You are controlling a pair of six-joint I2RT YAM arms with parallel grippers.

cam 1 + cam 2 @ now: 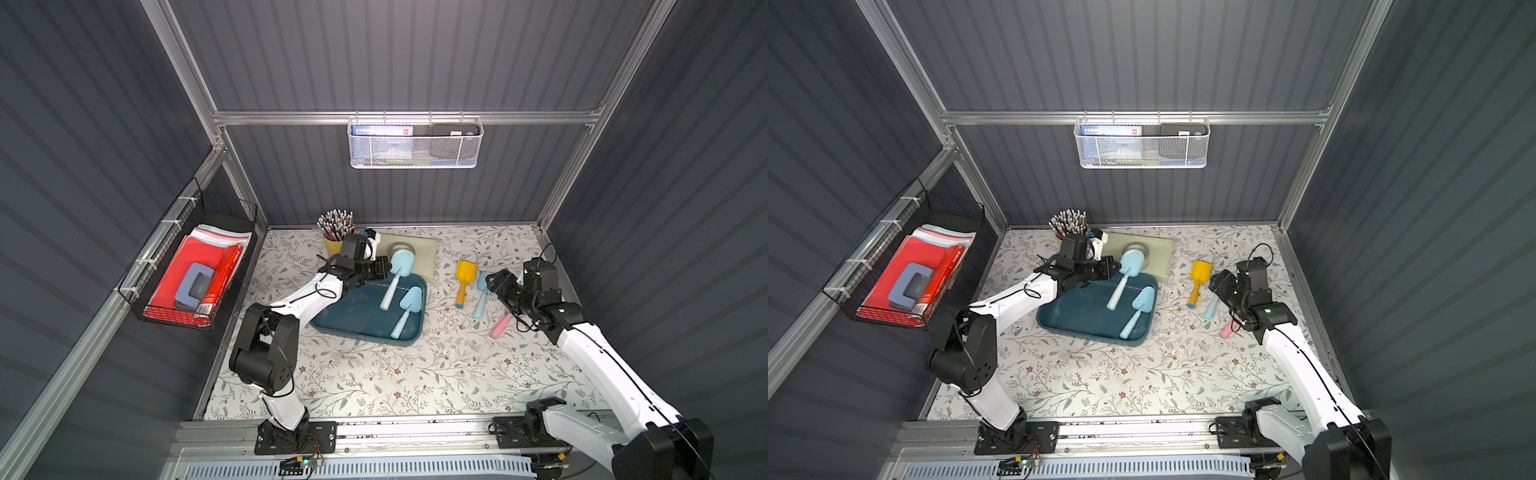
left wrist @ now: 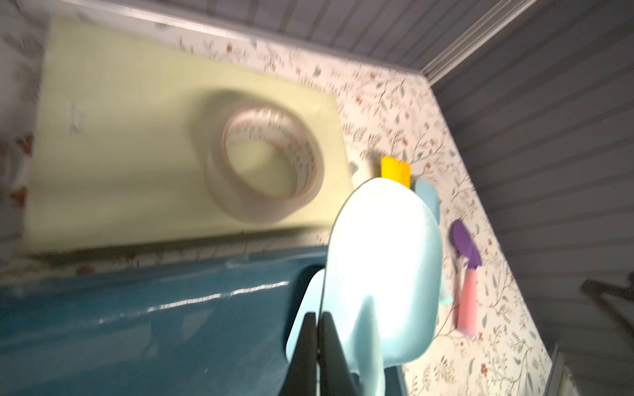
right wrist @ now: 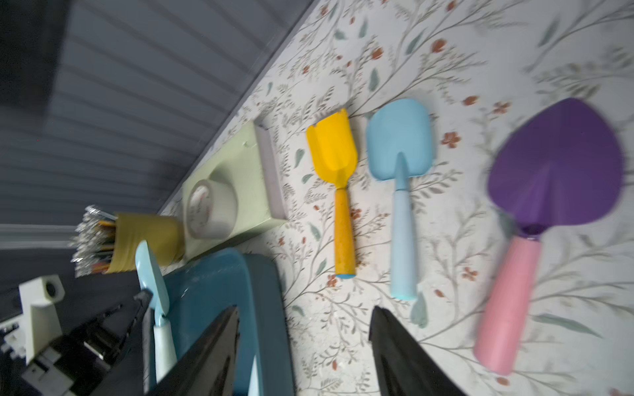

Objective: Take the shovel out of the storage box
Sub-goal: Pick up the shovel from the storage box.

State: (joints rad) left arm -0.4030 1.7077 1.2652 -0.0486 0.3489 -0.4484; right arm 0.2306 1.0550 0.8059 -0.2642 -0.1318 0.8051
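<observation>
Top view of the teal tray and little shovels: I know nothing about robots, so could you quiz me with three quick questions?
1. True or false: the left gripper is shut on a pale blue plastic shovel.
2. How many shovels lie on the floral tabletop outside the shallow dark teal plastic storage box?
3. The right gripper is: A open, holding nothing; B shut on a shovel; C shut on the box.
Key: 1 true; 2 three: yellow shovel, blue shovel, purple-bladed shovel; 3 A.
</observation>
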